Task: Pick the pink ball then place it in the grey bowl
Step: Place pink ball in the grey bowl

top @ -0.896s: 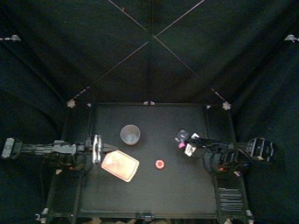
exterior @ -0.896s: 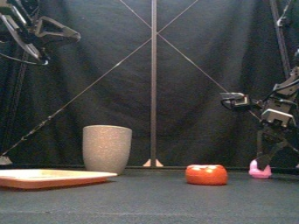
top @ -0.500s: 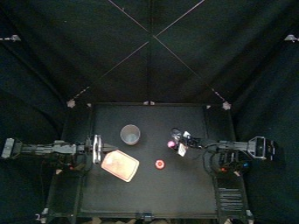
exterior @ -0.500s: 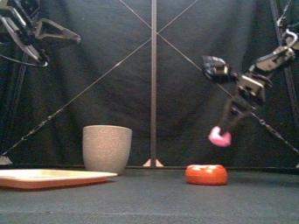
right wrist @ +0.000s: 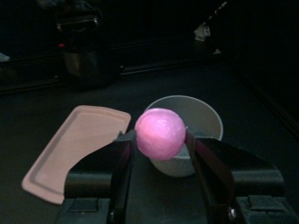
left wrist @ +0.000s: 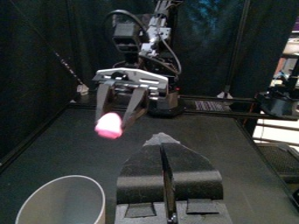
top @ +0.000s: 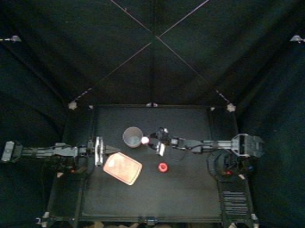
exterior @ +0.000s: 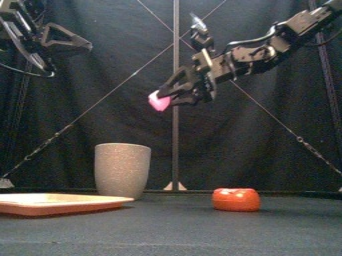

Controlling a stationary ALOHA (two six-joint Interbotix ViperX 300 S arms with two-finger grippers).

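The pink ball (exterior: 159, 101) is a smooth, slightly egg-shaped, bright pink lump; it is pinched between the jaws of the right gripper (exterior: 166, 97), high in the air, above and just right of the grey bowl (exterior: 123, 168), a tall cup standing upright on the table. The left gripper (left wrist: 162, 140) rests at the table's left, its jaws pressed together on nothing.

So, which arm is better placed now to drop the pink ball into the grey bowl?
The right. The right gripper is shut on the pink ball, held high, almost over the grey bowl. The left gripper rests empty at the left side, jaws shut.
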